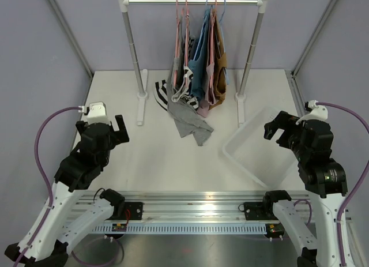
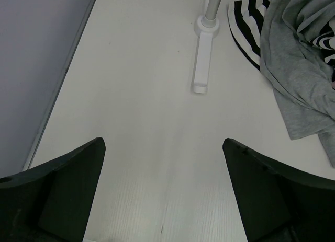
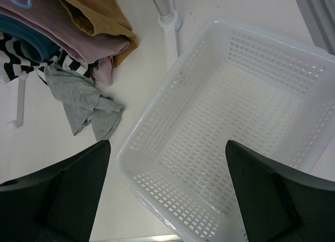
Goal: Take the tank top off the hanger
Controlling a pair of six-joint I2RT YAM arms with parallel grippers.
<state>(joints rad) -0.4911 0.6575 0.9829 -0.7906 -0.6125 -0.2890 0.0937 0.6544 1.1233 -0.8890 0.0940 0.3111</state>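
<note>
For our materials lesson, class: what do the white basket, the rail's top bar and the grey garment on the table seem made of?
Basket: likely moulded plastic, glossy white, grid of holes. Top bar: probably metal, its silvery surface shines. Grey garment: apparently soft fabric, matte, lying crumpled in folds.

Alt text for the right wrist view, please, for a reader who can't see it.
An empty white basket sits on the table below the open right pincer, whose two dark fingers frame the bottom edge. Upper left, garments in brown, pink, blue and stripes hang in a bunch, a grey top spilling out below them.
</note>
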